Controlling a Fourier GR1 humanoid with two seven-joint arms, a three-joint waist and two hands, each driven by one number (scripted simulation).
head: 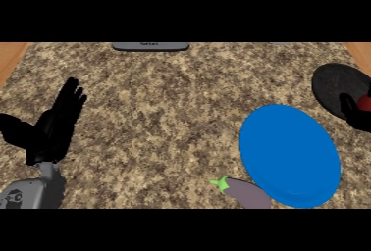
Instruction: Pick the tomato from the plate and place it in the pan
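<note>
At the right edge, the tomato [365, 103] was held over the pan [334, 88] by the right hand [355, 113], fingers curled round it. The plate [290, 157] lay lower right; the left hand [54, 128] rested unclenched at left.

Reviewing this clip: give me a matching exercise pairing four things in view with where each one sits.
Things:
1. plate
2. pan
3. eggplant
4. left hand

Places:
A. far right edge, dark and round
B. left side, open, resting with fingers up
C. lower right, blue, nothing on it
D. at the plate's lower left rim

Pairs: 1-C, 2-A, 3-D, 4-B
</note>
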